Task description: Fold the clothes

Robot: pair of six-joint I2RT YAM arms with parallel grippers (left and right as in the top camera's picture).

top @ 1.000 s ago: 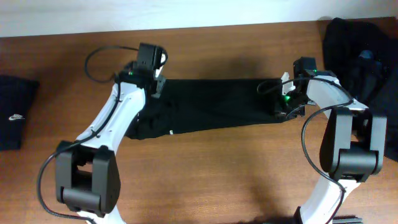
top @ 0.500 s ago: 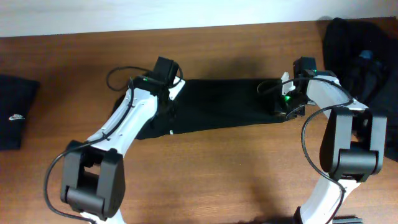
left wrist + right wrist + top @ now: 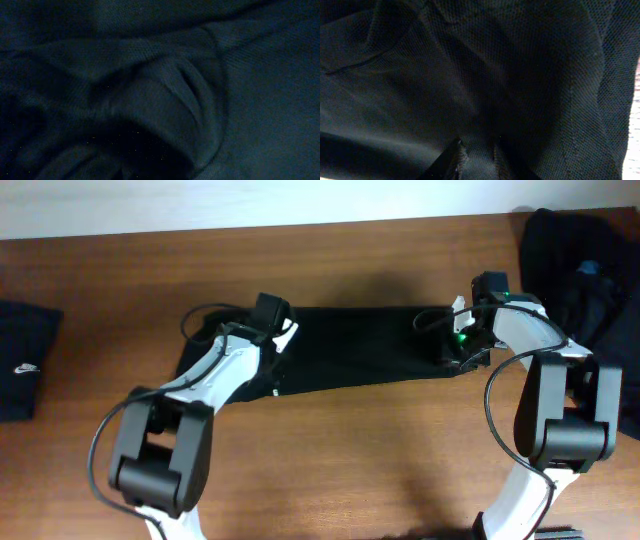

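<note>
Overhead view: long black soft-fabric garment (image 3: 360,345) stretched left to right across middle of brown wooden table (image 3: 350,470), left end bunched and doubled over itself. Left gripper (image 3: 273,332) down on that bunched end, clamped fully shut on the cloth; left wrist view filled with rumpled dark folds, own fingers not visible. Right gripper (image 3: 455,342) at opposite end, narrowly parted, resting on the fabric with 2 dark fingertips (image 3: 451,161) apart in right wrist view. Further out: folded black cloth with a small white logo (image 3: 22,362) at left table edge; heap of black clothes (image 3: 575,265) at far right corner.
</note>
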